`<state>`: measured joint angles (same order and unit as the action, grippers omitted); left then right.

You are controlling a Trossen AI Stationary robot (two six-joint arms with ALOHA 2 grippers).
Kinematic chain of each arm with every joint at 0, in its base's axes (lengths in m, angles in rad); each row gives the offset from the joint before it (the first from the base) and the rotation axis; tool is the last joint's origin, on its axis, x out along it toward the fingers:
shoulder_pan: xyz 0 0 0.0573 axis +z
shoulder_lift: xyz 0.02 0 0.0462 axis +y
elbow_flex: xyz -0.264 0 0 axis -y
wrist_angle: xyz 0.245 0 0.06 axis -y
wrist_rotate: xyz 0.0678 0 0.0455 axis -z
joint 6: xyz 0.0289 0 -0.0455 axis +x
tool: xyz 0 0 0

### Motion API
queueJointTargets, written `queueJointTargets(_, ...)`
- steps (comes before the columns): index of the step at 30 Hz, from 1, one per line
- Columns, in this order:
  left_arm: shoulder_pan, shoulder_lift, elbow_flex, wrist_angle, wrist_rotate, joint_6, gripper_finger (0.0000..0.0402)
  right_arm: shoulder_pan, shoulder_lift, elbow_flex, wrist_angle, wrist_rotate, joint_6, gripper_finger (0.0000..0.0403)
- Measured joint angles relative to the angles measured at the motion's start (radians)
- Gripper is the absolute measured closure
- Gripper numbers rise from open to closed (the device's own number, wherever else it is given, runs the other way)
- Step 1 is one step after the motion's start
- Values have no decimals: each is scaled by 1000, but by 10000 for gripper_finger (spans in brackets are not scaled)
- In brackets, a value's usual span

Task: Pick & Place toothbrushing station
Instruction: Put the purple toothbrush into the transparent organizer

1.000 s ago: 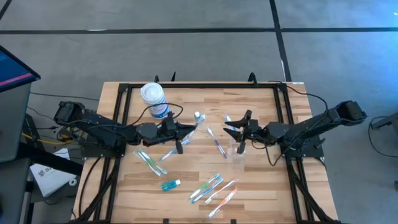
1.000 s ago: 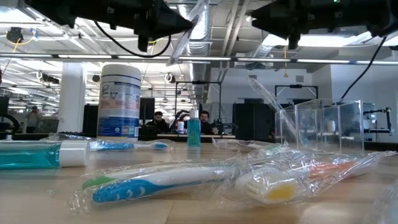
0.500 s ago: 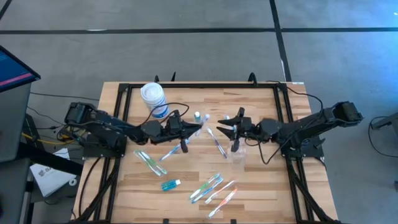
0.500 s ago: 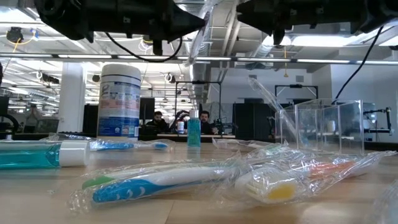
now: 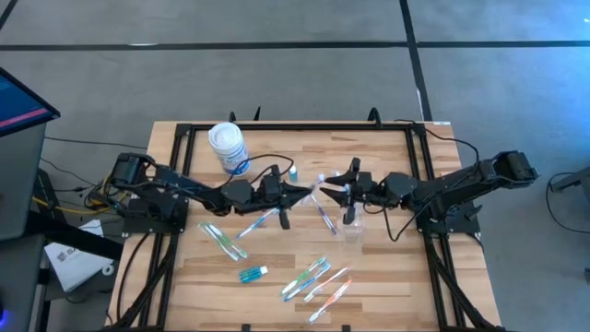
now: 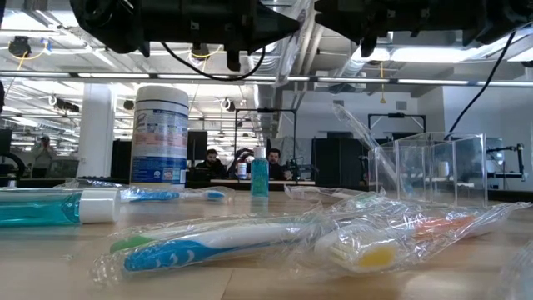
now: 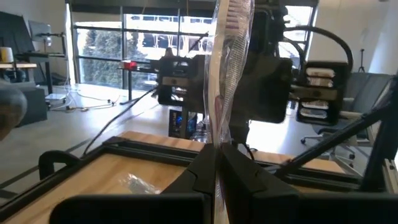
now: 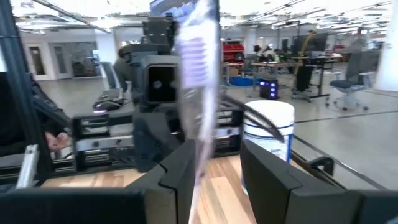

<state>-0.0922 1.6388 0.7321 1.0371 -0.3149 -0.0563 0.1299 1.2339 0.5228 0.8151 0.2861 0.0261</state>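
Observation:
My left gripper [image 5: 306, 192] is shut on a toothbrush in a clear wrapper [image 7: 225, 68], high above the table's middle. My right gripper [image 5: 328, 192] faces it from the right, open, with the wrapped brush [image 8: 196, 81] just in front of its fingertips. A clear plastic cup [image 5: 354, 225] stands below the right arm and also shows in the low view [image 6: 429, 171]. Other wrapped toothbrushes lie flat on the table [image 5: 321, 210] [image 5: 221, 242] [image 5: 309, 277]. A teal tube [image 5: 253, 273] lies near the front, and a small teal one [image 5: 293, 171] stands upright. My left gripper pinches the wrapped toothbrush between its two fingers at one end [image 7: 217, 140]. The fingers come level from the table's left. The brush stands out beyond the fingertips, lifted clear of the table. Whether my right gripper touches the wrapper [image 8: 194, 155], I cannot tell.
A white canister with a blue label [image 5: 228, 148] stands at the far left of the table. Black frame rails [image 5: 180, 175] [image 5: 426, 166] run along the table's left and right sides. Bare wood shows in the middle near the front edge [image 5: 277, 304].
My left gripper has gone toward the table's right edge with the wrapped toothbrush, up to the right gripper. My right gripper has come a little toward the table's left, and the brush now stands just in front of its fingertips. The small upright teal tube is now uncovered in the high view.

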Motion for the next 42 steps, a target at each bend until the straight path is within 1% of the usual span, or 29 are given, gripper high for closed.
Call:
queueJointTargets(2,8,0,1,1,4,0,399,0,0,0,11,-23,0,285)
queueJointTargets(5,16,0,1,8,26,-3,398,-5,0,0,11,-27,2,285)
queueJointTargets(11,16,7,3,19,33,-3,399,-21,0,0,11,-27,27,285)
queueJointTargets(28,15,23,5,33,33,-4,399,-20,0,0,10,-28,27,285)
queueJointTargets(32,15,47,31,41,31,-3,398,-20,0,0,10,-28,27,285)
queueJointTargets(38,15,121,80,38,33,0,398,-18,0,0,8,-35,30,285)
queueJointTargets(42,20,128,83,44,34,0,397,-18,0,0,7,-35,29,291)
